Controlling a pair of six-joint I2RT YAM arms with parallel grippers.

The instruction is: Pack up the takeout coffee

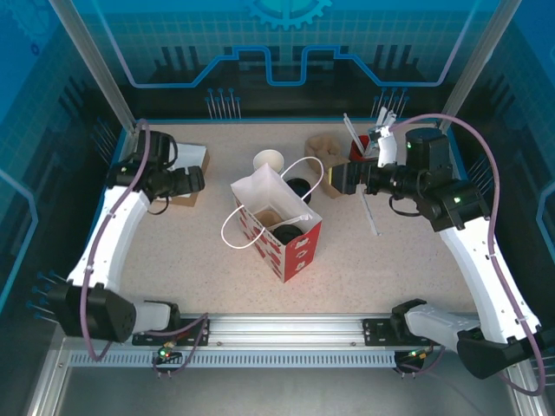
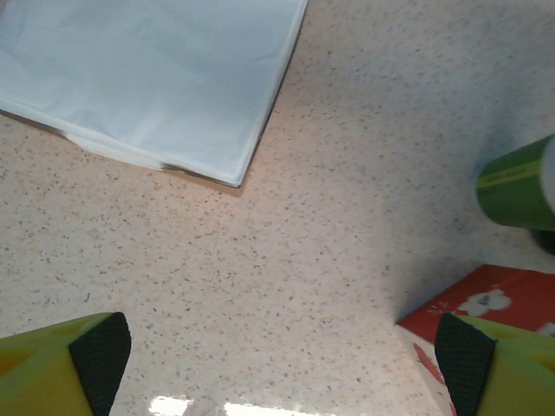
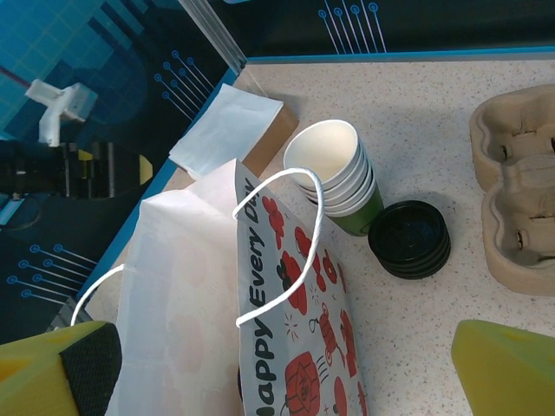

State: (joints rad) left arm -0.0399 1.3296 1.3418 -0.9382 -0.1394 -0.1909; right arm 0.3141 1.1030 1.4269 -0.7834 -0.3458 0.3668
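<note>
The takeout coffee stands inside the red-and-white paper bag at the table's middle; its black lid shows through the bag's open top, with something brown beside it. My left gripper hovers left of the bag, open, with bare table between its fingers. The bag's red corner lies by the right finger. My right gripper is right of the bag, open and holding nothing. In the right wrist view the bag sits between the spread fingers, its white handle looping upward.
A stack of lidless green cups and a pile of black lids stand behind the bag. A cardboard carrier and a red cup of straws are at the back right. Napkins lie at left; a loose straw lies at right.
</note>
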